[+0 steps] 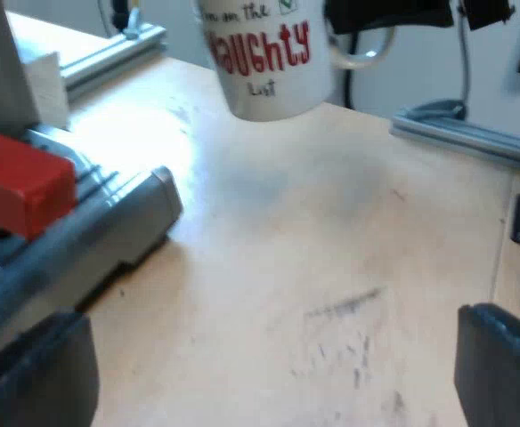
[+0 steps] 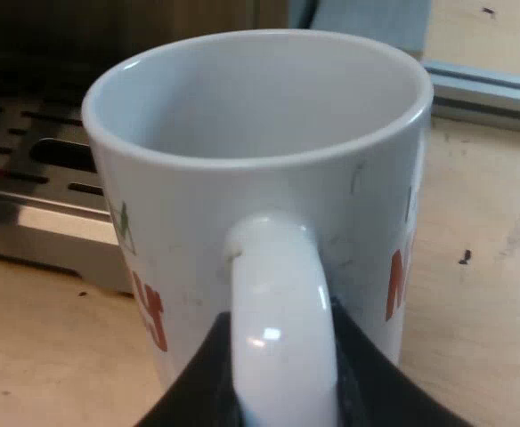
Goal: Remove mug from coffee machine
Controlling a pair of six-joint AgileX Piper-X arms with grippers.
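Looking down on table: pale wood, scuffed with dark marks near left gripper. Machine next in size, grey base edge sitting on table, slotted metal tray close behind mug in right wrist view. Grey metal rails lying on table beyond mug.

Mug: white, red lettering on its side, upright, off tray and out beside machine's front over bare wood. Handle turned to the side away from tray. Cannot tell whether resting on table or held just above it.

Right gripper pinching handle, one black finger pressed against each side of the loop. From left wrist view, right gripper dark at handle's side, level with mug's upper side.

Left gripper low over table, well apart from mug, fingers spread wide with only bare wood between them.

Red end of holder sticking out over machine's base, near left gripper, apart from mug.
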